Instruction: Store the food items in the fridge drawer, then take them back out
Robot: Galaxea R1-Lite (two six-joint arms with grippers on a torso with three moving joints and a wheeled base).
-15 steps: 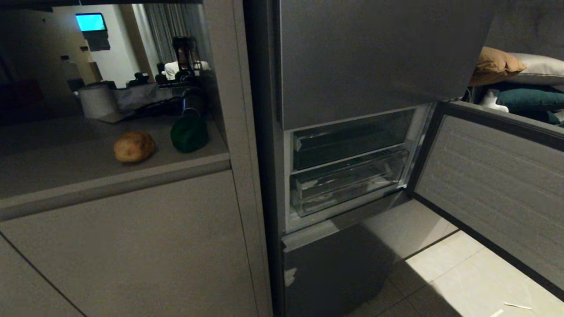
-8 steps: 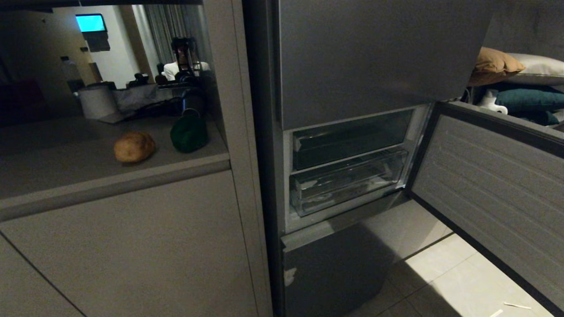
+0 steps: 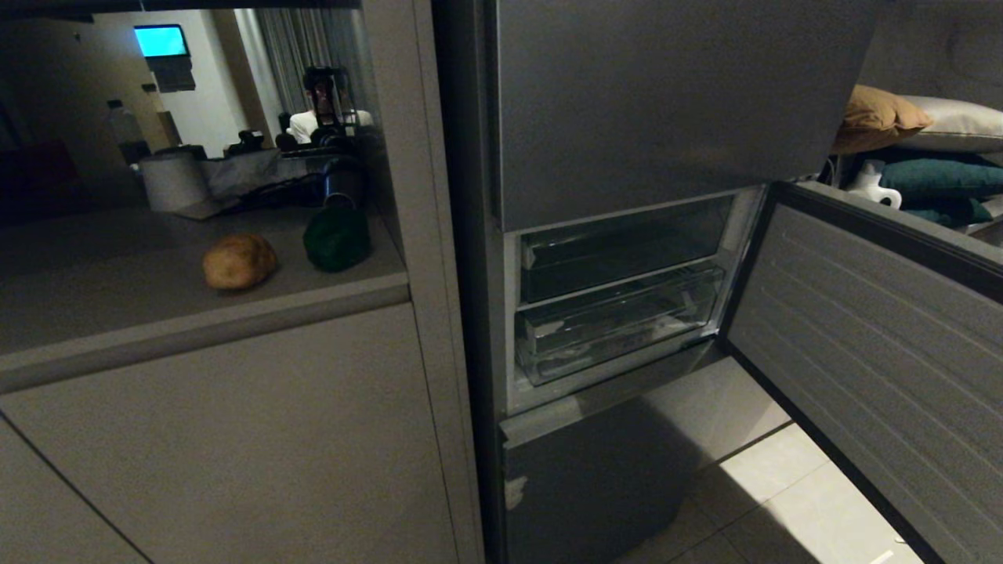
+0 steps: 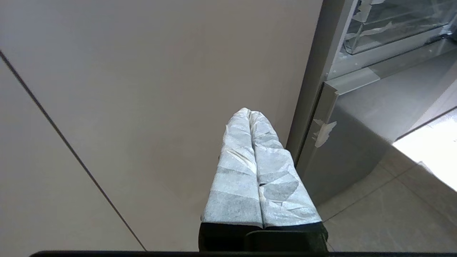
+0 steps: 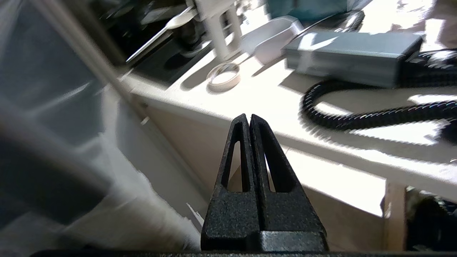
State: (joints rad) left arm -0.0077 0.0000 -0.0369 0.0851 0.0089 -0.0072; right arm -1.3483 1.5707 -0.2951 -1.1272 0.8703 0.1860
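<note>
The food items lie on the grey counter at the left of the head view: a brown potato point(image 3: 239, 262) and, just behind and right of it, a dark green pepper point(image 3: 337, 238). The fridge's middle door point(image 3: 878, 345) stands swung open to the right. Inside it, the clear ribbed fridge drawer point(image 3: 619, 321) sits pushed in under a darker upper drawer point(image 3: 627, 247). Neither arm shows in the head view. My left gripper point(image 4: 250, 112), its fingers wrapped in white, is shut and empty low in front of the cabinet face. My right gripper point(image 5: 249, 117) is shut and empty, facing a white desk.
Flat cabinet fronts point(image 3: 235, 439) run below the counter. A roll point(image 3: 171, 180) and clutter stand at the counter's back, and a person point(image 3: 325, 102) shows beyond. Cushions point(image 3: 925, 117) lie past the door. A cable point(image 5: 357, 117), grey box point(image 5: 350, 59) and tape ring point(image 5: 224, 75) lie on the desk.
The open fridge door has swung, its lower edge now covering more of the floor at the right. The potato, pepper and drawer have not moved.
</note>
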